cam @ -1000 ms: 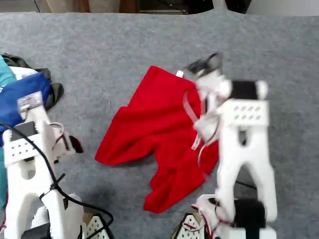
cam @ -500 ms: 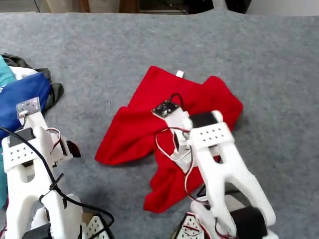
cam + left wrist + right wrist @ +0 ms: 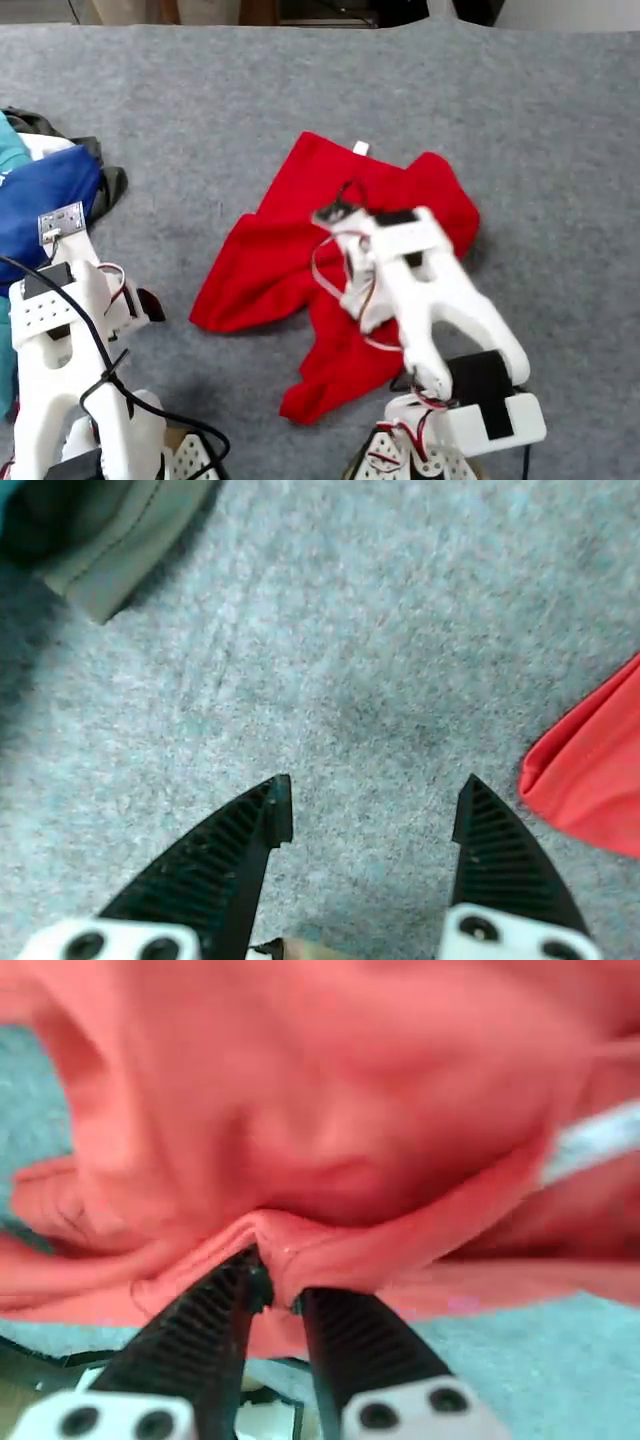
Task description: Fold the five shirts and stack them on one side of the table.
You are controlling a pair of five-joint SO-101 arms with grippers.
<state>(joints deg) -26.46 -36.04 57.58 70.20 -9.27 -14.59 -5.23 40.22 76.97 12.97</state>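
At the left edge of the worktop (image 3: 520, 110), the high view shows a pile (image 3: 50, 185) of blue, teal and dark shirts. The left tool (image 3: 375, 795) hangs near it over bare worktop, jaws spread, gripping nothing. Its wrist view adds a grey hem (image 3: 110, 540) on one side and an edge of the red shirt (image 3: 590, 780) on the other. The red shirt (image 3: 290, 250) lies crumpled at centre. The right wrist view shows the right tool (image 3: 280, 1295) pinching a raised fold of it; the high view places that arm over the shirt's middle.
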